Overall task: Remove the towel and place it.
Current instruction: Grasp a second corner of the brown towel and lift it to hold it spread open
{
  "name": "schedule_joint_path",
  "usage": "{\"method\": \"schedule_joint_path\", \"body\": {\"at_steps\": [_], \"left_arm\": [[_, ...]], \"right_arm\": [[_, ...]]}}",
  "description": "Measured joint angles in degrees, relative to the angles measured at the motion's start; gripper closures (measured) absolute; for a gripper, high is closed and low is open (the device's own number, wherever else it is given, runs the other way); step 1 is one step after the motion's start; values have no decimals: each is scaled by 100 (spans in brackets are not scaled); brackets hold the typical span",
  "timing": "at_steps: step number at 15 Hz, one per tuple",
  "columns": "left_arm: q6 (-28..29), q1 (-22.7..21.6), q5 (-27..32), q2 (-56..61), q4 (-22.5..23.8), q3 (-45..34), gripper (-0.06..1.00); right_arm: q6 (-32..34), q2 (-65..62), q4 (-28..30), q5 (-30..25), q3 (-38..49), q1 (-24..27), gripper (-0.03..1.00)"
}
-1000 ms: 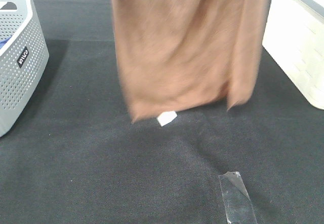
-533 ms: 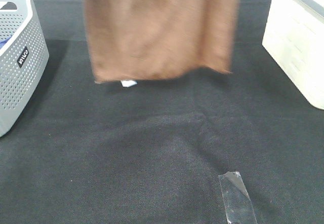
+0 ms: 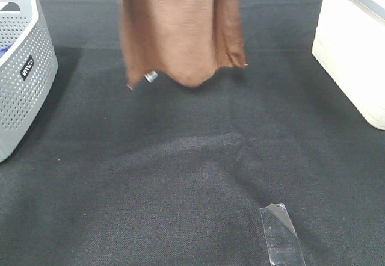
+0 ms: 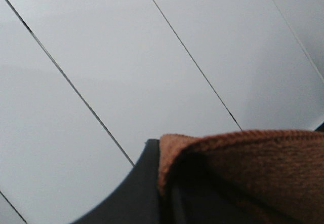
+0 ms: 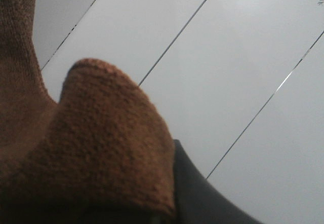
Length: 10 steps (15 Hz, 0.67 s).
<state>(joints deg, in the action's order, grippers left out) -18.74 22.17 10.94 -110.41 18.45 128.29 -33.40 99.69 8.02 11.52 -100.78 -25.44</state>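
Here the towel [image 3: 180, 31] hangs in the air at the top centre of the high view. Its upper part runs out of the frame, and its lower edge hangs clear above the black table cover [image 3: 180, 170]. It falls in soft vertical folds, narrower than its full width, and the bottom edge is uneven, dipping lowest near the middle. A small white tag [image 3: 150, 76] shows at the lower left corner of the hanging cloth.

Neither arm appears in the high view. In the left wrist view the left gripper [image 4: 163, 203] is closed on the towel [image 4: 253, 168]. A stitched brown edge folds over the dark finger [image 4: 136, 193], with pale panels [image 4: 126, 57] behind it. In the right wrist view the right gripper [image 5: 169, 211] is likewise clamped on the towel [image 5: 91, 148], which bunches into a rounded hump against its dark finger [image 5: 202, 198], with the same pale panels [image 5: 243, 57] beyond.

A grey perforated basket [image 3: 24, 91] stands at the left edge of the high view, well apart from the towel, and a bit of blue [image 3: 3, 50] shows inside it. A white box [image 3: 349, 55] sits at the right edge. A strip of clear tape [image 3: 281, 236] lies on the cover at the lower right.
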Motion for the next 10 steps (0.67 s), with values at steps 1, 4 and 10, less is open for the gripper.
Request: {"method": "schedule_joint_path", "body": {"at_steps": [1, 4, 10], "left_arm": [[0, -63, -332, -138, 0, 0, 94], [0, -229, -1513, -544, 6, 0, 94], [0, -602, -2802, -1049, 17, 34, 94]], "right_arm": [[0, 138, -17, 332, 0, 23, 97], [0, 699, -40, 802, -407, 212, 97], [693, 1238, -34, 1037, -865, 453, 97]]}}
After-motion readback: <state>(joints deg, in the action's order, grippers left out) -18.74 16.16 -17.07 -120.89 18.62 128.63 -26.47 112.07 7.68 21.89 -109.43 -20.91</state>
